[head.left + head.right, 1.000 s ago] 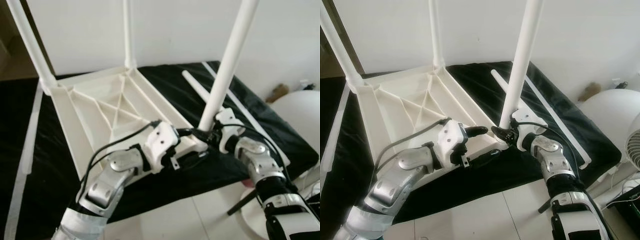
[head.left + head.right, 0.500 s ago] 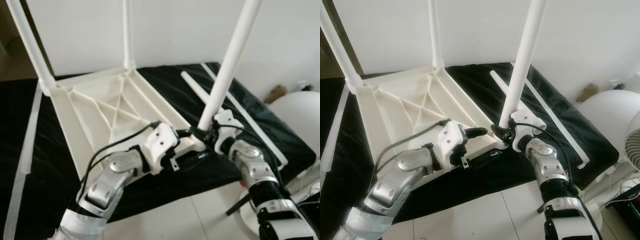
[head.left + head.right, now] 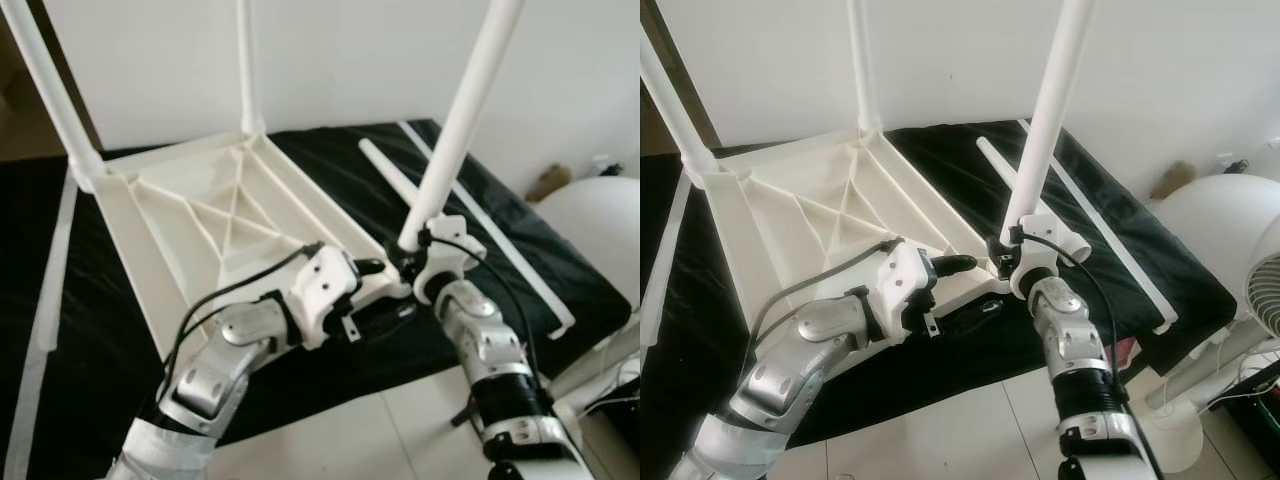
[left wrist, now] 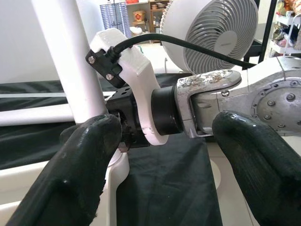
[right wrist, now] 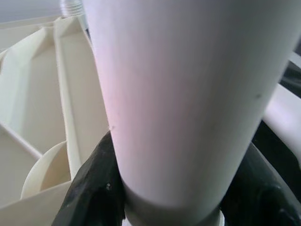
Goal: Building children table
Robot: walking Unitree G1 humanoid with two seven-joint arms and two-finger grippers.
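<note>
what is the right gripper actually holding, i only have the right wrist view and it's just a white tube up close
Observer: The right gripper is shut on the table leg near its base, at the near corner of the upturned table top.
Operator: where's the left one
Observer: The left gripper is open at that same corner, one finger above the table top, one out past its near edge.
Operator: other legs on yet
Observer: Two legs stand at the far corners; a loose leg lies on the black cloth.
</note>
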